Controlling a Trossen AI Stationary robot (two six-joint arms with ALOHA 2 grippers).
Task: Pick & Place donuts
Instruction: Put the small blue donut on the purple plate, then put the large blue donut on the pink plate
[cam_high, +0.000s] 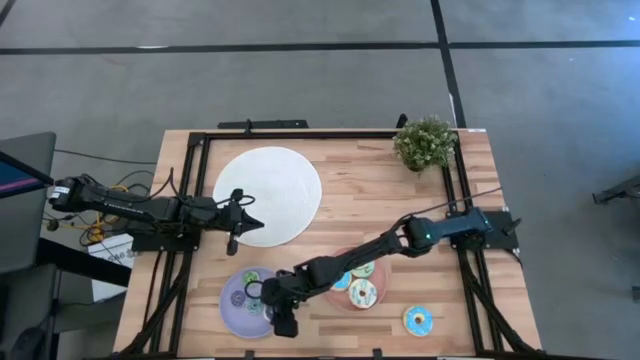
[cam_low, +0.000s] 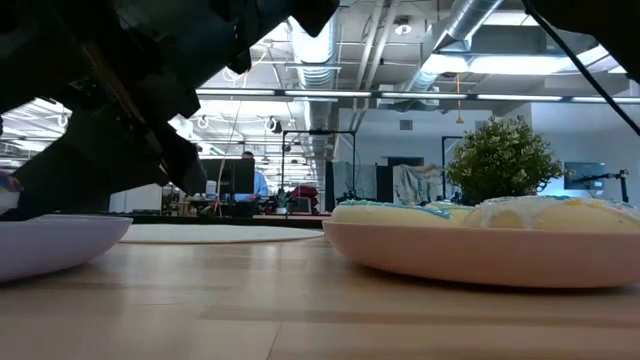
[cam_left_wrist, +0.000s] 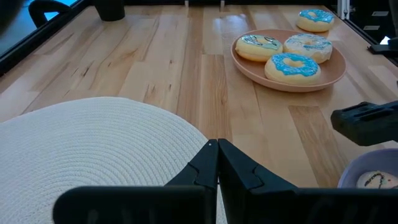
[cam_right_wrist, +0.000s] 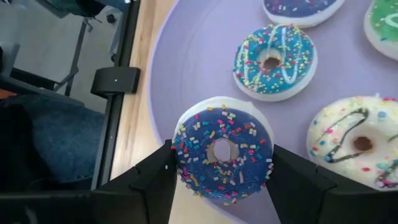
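Note:
A lilac plate (cam_high: 240, 305) near the table's front left holds several donuts, among them a teal-iced one (cam_right_wrist: 273, 62) and a white-iced one (cam_right_wrist: 360, 146). My right gripper (cam_right_wrist: 222, 158) reaches across the table to the plate's right rim (cam_high: 268, 296) and holds a dark blue sprinkled donut (cam_right_wrist: 222, 134). A pink plate (cam_left_wrist: 289, 78) carries three more donuts, and a blue one (cam_high: 418, 320) lies on the wood at the front right. My left gripper (cam_left_wrist: 217, 149) hangs shut above the left edge of the white disc (cam_high: 270, 195). My right gripper pinches the dark blue donut by two opposite sides of its outer rim (cam_right_wrist: 181, 163), one finger on each. The fingers slant down from the table's right. The donut lies flat, icing up, over the lilac plate's right rim; whether it rests on the plate I cannot tell.
A small potted plant (cam_high: 425, 142) stands at the far right corner. Black frame rails (cam_high: 200, 200) run along the table's edges. Bare wood (cam_high: 370, 200) lies between the white disc and the pink plate.

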